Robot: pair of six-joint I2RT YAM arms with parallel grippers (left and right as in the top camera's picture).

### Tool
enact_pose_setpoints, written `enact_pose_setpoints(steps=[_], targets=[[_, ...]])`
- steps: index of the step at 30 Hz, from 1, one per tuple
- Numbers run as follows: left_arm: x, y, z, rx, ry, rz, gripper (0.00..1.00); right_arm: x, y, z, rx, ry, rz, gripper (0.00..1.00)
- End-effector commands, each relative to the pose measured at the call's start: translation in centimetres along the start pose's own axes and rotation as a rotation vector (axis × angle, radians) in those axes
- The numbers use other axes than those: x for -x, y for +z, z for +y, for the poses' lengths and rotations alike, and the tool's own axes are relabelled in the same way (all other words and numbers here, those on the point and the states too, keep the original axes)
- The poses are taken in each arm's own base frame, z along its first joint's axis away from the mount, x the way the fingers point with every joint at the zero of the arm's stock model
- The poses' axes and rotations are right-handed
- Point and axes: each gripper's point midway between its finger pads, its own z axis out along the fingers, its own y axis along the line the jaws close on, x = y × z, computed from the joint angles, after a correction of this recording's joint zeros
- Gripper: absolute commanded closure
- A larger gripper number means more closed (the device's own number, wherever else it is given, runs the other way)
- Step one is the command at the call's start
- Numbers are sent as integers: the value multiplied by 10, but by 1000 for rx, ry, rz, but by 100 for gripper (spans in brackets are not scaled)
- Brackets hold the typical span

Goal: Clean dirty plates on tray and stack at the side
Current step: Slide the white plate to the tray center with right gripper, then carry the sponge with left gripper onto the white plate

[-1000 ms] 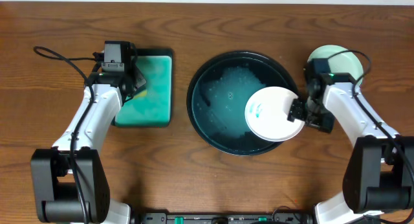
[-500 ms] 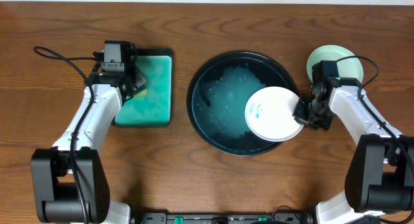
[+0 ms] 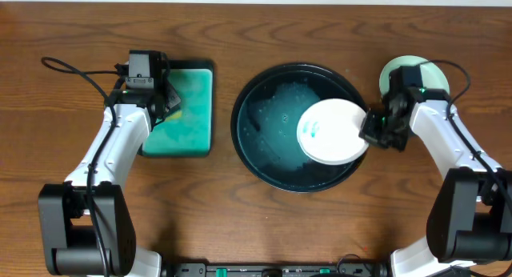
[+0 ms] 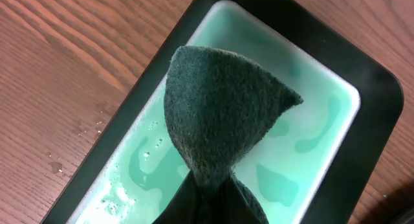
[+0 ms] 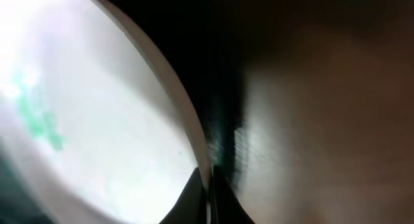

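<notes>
Pinching white, teal-smeared plate [image 3: 332, 131] at rim over black tray [image 3: 268, 145]: R fingers [image 3: 370, 133]; L fingers [image 3: 168, 107] gripping sponge [image 4: 220, 120].

The white plate [image 3: 328, 133] has shifted up and left, off the tray's [image 3: 237, 125] lower right rim toward its middle right; the right gripper [image 3: 370, 126] pinching its edge rose with it; the right arm [image 3: 436, 133] now hides more of the pale plate [image 3: 394, 69] at upper right.

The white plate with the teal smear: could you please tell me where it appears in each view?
Overhead: plate right of centre, over the tray's right side, at the right gripper.
Left wrist: not in it; only the sponge.
Right wrist: fills the left half, rim pinched bottom centre.
Shared landmark: the plate's teal smear.
</notes>
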Motion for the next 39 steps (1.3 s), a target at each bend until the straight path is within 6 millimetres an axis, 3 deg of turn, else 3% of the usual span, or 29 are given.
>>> enact_pose_setpoints(steps=[1, 5, 8, 14, 18, 21, 26, 31, 39], targets=[[-1, 0, 3, 6, -11, -1, 93, 23, -14, 40, 151, -137, -74, 99], [-3, 0, -1, -15, -11, 12, 93, 47, -15, 73, 215, -249, -204, 99], [-8, -1, -11, -72, 8, 42, 93, 53, -8, 94, 243, -298, -246, 99], [-16, -3, -24, -148, 39, 85, 93, 41, 33, 129, 286, -381, -201, 99], [-16, -1, -23, -145, 47, 87, 93, 31, 53, 128, 268, -373, -148, 99], [-19, 6, -23, -138, 47, 99, 93, 29, 55, 125, 258, -369, -133, 99], [-32, 32, -18, -108, 49, 146, 93, 25, 58, 115, 227, -352, -107, 99], [-46, 56, -13, -79, 52, 191, 93, 20, 63, 88, 91, -330, -81, 99], [-60, 87, -5, -38, 56, 219, 93, 15, 63, 87, 87, -331, -63, 99]])
